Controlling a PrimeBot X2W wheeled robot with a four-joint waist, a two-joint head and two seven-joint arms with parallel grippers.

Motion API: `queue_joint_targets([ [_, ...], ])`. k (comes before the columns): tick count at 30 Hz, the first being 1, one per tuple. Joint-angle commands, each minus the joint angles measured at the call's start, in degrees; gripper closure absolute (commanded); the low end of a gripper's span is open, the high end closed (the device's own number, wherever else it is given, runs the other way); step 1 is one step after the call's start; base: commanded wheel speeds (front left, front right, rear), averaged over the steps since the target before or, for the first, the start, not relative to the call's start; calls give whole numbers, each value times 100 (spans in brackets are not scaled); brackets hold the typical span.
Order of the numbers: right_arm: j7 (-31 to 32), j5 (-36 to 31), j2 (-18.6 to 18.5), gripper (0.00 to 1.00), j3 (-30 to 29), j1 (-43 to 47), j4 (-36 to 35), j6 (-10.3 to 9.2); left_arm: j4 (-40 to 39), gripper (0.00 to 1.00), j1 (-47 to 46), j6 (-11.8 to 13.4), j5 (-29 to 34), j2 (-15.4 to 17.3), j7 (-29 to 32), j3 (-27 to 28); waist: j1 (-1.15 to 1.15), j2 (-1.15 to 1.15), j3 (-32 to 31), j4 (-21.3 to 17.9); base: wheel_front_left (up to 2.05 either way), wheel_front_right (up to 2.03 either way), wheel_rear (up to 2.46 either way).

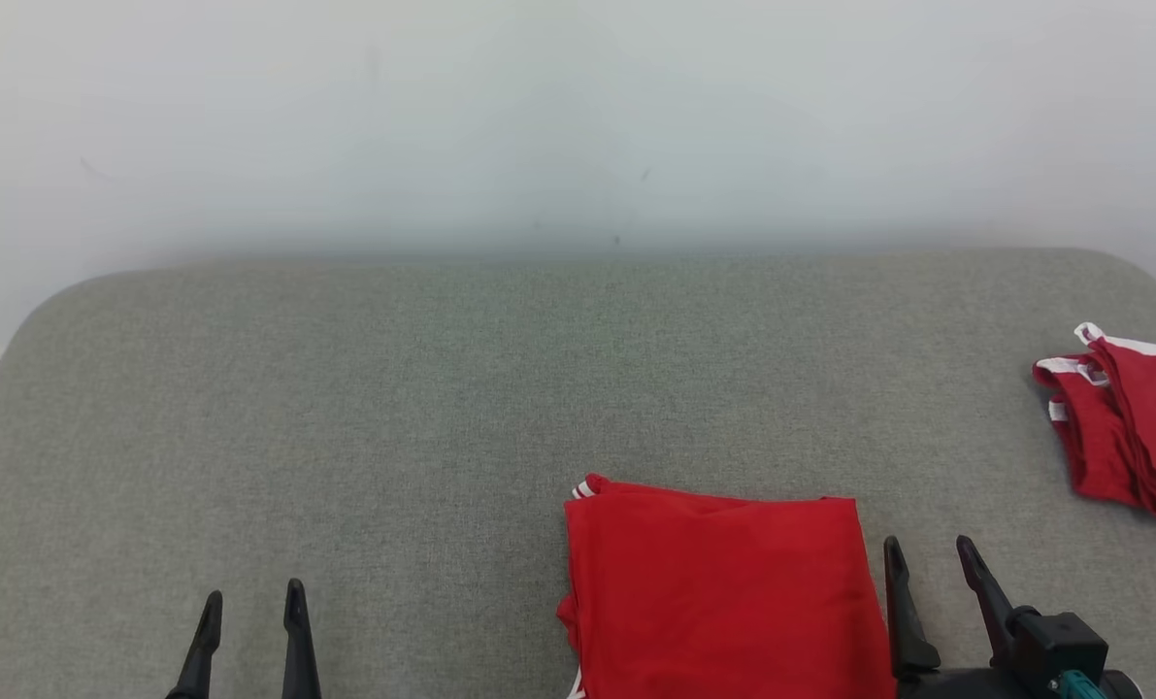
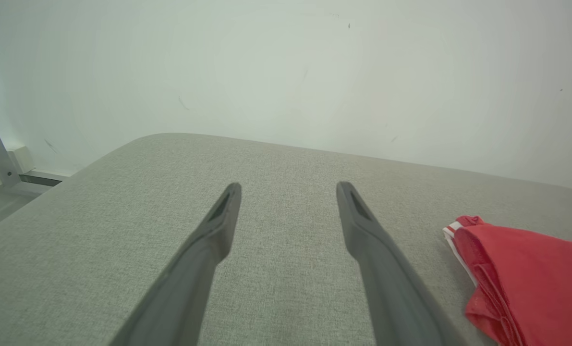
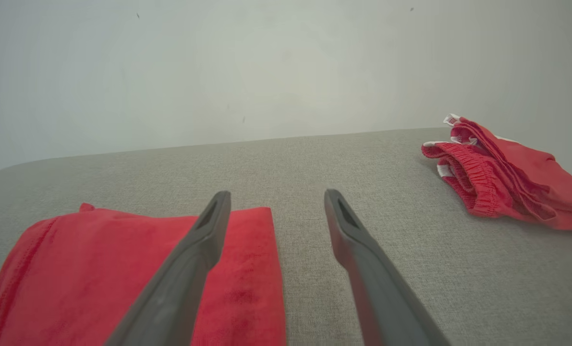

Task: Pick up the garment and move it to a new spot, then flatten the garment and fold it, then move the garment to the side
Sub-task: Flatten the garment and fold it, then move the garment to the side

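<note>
Left gripper (image 1: 253, 592): low at the near left edge of the head view, both dark fingers pointing up the picture, towards the wall.
Left gripper's jaws: spread wide and holding nothing. In the left wrist view (image 2: 289, 187) only bare grey cloth shows between the two fingers.
Left arm's pose: the fingers run almost level, low over the padded surface (image 1: 393, 408), well apart from the garment.
Padded surface: grey woven cover with rounded far corners, set against a pale wall (image 1: 578, 116).
Folded garment (image 1: 723, 592): a red, neat rectangle, lying flat on the surface near its front edge, right of centre. A white trim shows at its far left corner. It sits at the right edge of the left wrist view (image 2: 530, 274).
Right gripper (image 1: 929, 544): just beside the garment's right edge, fingers pointing up and leaning slightly left.
Right gripper's jaws: parted wide, gripping nothing. In the right wrist view (image 3: 277, 193) its left finger crosses in front of the garment's (image 3: 74, 274) far edge, and its right finger lies over bare cloth.
Second garment (image 1: 1121, 427): red with white trim and a gathered waistband, crumpled at the far right (image 3: 502, 178), well apart from both grippers.
</note>
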Motion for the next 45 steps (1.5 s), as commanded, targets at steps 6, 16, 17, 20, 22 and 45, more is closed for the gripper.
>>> queue_joint_targets([
  [6, 13, -96, 9, 0, 39, -65, 155, 1, 112, 0, 151, 13, 133, -5, -15, -39, 0, 0, -53, -103, 0, 0, 0],
  [16, 13, -119, 8, 0, -6, -118, 140, 1, 51, 0, 182, 13, 130, -5, -15, 87, 0, 0, 15, -176, 0, 0, 0],
  [17, 20, -112, 9, 0, 1, -109, 153, 1, 45, 0, 190, 9, 138, -5, -15, 101, 0, 0, 21, -176, 0, 0, 0],
  [20, 32, -100, 9, 0, 30, -111, 158, 1, 39, 0, 200, 8, 144, -5, -15, 123, 0, 0, 38, -182, 0, 0, 0],
  [22, 31, -54, 9, 0, 54, -127, 153, 1, 42, 0, 198, 3, 146, -5, -15, 123, 0, 0, 44, -184, 0, 0, 0],
  [45, 3093, 487, -401, 0, 341, -155, -669, 0, 31, 0, 137, 2, 17, -6, -15, 67, 0, 0, 219, -84, 0, 0, 0],
])
